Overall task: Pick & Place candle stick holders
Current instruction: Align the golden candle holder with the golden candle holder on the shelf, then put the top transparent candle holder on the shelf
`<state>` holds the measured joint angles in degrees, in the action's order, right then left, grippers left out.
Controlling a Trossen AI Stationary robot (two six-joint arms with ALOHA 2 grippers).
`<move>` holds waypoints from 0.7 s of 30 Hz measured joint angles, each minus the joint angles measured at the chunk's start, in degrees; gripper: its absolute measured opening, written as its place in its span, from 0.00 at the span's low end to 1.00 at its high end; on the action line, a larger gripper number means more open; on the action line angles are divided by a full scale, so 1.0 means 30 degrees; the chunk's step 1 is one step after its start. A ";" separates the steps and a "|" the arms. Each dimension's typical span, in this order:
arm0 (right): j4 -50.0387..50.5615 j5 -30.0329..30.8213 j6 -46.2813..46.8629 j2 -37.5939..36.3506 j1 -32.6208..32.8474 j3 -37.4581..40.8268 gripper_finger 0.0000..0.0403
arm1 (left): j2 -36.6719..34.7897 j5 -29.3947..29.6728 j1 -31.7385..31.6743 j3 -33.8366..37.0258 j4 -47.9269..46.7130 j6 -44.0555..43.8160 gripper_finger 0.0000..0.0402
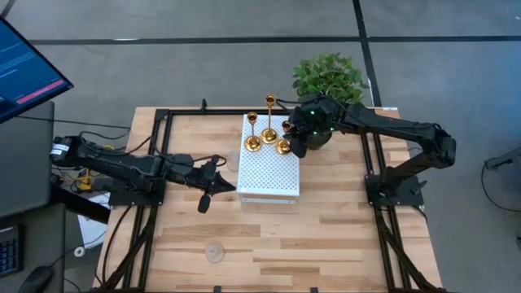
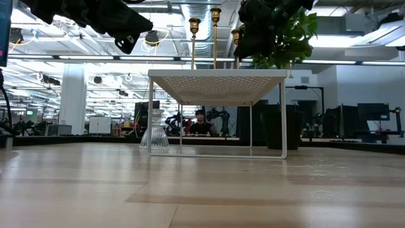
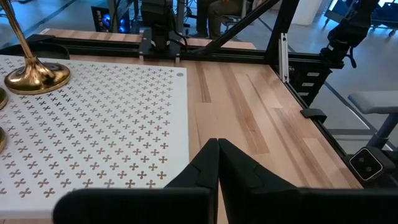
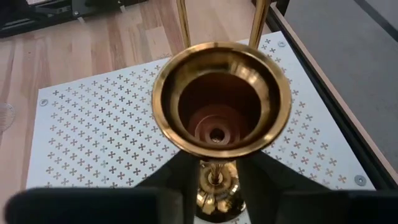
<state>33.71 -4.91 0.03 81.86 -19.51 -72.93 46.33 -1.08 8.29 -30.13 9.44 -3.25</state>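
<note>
Three gold candle stick holders [image 1: 269, 130] stand on their round bases at the far end of the white perforated box [image 1: 269, 175]. My right gripper [image 1: 295, 140] is open, its fingers on either side of the slim stem [image 4: 214, 169] of the rightmost gold holder [image 1: 283, 146], below its cup [image 4: 221, 99]; I see no touch. My left gripper [image 1: 213, 184] is shut and empty, just left of the box, above the table. One clear glass holder [image 2: 155, 133] stands on the table by the box's left side, another [image 1: 214, 253] near the front edge.
A green plant [image 1: 327, 77] stands just behind my right gripper at the table's far side. Black frame rails [image 1: 159, 155] run along the table's left, right and far sides. A monitor [image 1: 24, 69] is off the table's left.
</note>
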 joint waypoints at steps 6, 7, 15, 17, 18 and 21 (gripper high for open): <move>0.0048 -0.0011 0.0000 -0.0760 0.0503 0.0015 0.33 | 0.0004 0.0000 0.0000 0.0000 -0.0070 0.0000 0.01; 0.0044 -0.0019 0.0000 -0.1034 0.0657 0.0015 0.34 | 0.0004 0.0000 0.0000 0.0000 -0.0084 0.0000 0.01; 0.0591 -0.0036 0.0960 -0.3532 0.2502 0.0007 0.37 | 0.0004 0.0000 0.0000 0.0000 -0.0136 0.0000 0.02; 0.0913 -0.0036 0.0874 -0.4014 0.3116 0.0007 0.36 | 0.0004 0.0000 -0.0003 0.0000 -0.0139 0.0000 0.01; 0.0918 -0.0029 0.0693 -0.4217 0.3407 0.0007 0.35 | -0.0002 0.0007 -0.0001 0.0000 -0.0143 -0.0001 0.01; 0.0891 0.0022 0.0024 -0.4749 0.4097 0.0007 0.32 | 0.0004 0.0000 -0.0001 0.0000 -0.0143 0.0000 0.01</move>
<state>36.39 -4.84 0.11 67.62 -7.22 -72.90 46.35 -1.08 8.29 -30.13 9.02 -3.25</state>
